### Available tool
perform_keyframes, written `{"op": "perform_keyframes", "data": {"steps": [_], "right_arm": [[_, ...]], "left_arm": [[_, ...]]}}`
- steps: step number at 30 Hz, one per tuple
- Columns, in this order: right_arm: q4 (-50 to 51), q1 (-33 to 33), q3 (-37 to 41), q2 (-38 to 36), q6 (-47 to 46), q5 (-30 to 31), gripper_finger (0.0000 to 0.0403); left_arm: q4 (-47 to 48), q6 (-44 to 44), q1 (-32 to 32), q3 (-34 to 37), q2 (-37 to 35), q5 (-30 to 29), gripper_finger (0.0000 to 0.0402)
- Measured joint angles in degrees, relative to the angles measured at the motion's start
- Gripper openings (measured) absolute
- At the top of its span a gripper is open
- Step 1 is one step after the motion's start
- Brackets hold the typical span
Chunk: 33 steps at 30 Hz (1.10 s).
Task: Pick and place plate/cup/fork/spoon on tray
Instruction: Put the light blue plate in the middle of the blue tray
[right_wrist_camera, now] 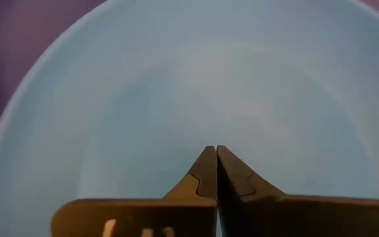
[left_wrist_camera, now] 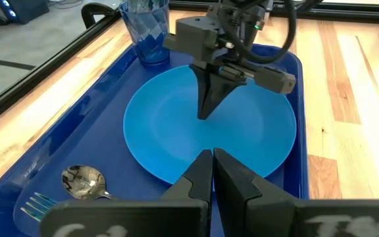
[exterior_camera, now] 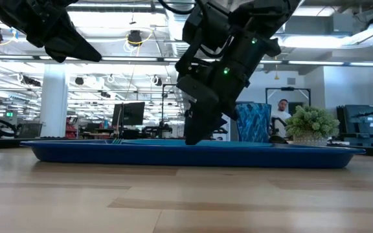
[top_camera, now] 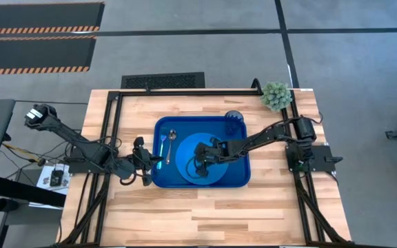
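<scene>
One plate (top_camera: 200,160), cup (top_camera: 233,122), fork (top_camera: 161,148), spoon (top_camera: 171,141)

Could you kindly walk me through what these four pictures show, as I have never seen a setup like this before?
This is a robot with two dark arms at a wooden table. One picture looks straight down, one looks level across the tabletop, and two come from cameras on the arms' wrists.

On the table lies a dark-blue tray. In it sit a round blue plate, a cup, a spoon and a fork.

The right end effector is shut, its tips pointing down just over the plate's middle, holding nothing. The left end effector is shut too and empty, waiting at the tray's left edge. The green plant at the table's corner is just decoration.
</scene>
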<state>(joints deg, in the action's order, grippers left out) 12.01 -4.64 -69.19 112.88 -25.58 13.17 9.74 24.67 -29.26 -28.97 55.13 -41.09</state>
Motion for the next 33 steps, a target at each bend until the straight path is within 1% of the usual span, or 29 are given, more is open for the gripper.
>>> {"op": "perform_keyframes", "data": {"steps": [5,13,16,33], "right_arm": [[0.86,1.36,0.0,0.0,0.61,-1.31,0.001],[1.31,3.23,0.0,0.0,2.09,-1.56,0.0009],[1.33,3.82,0.0,0.0,2.14,-2.91,0.0009],[1.49,7.82,0.0,0.0,3.19,-2.57,0.0009]], "left_arm": [[0.02,0.0,0.01,0.0,0.0,0.01,0.0],[0.02,0.0,0.01,0.0,0.0,0.01,0.0],[0.02,0.0,0.01,0.0,0.0,0.01,0.0],[0.02,0.0,0.01,0.02,0.0,-0.01,0.0]]}}
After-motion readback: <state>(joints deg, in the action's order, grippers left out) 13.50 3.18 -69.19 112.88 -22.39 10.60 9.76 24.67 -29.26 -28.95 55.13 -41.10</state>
